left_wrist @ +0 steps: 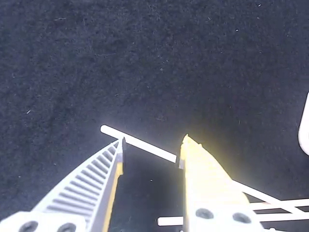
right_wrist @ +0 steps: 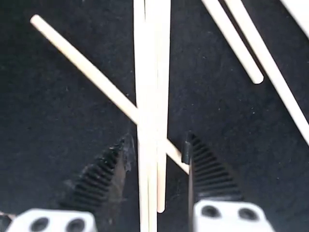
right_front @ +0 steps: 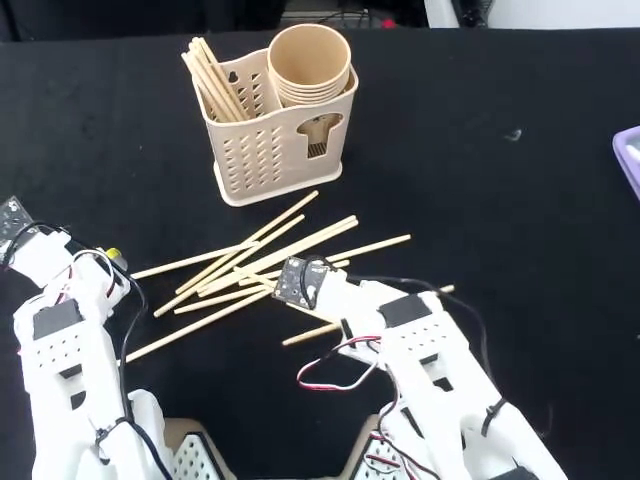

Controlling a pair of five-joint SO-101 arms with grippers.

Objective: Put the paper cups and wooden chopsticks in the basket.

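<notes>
Nearer arm: right hand [right_wrist: 159,142] open, empty, astride chopstick pair [right_wrist: 150,72], long axis running lengthwise between jaws. At heap's edge, left hand [left_wrist: 154,140] open, empty, chopstick end [left_wrist: 140,143] crossing its gap. Remaining loose chopsticks [right_front: 262,257] on tabletop [right_front: 480,200] near basket [right_front: 270,165].

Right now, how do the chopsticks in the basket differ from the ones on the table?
The basket chopsticks stand leaning, bundled in the basket's compartment beside the cups. The table chopsticks lie flat, scattered and crossing on the black table. The basket ones are stowed; the table ones are not yet. Both are pale wooden sticks.
</notes>
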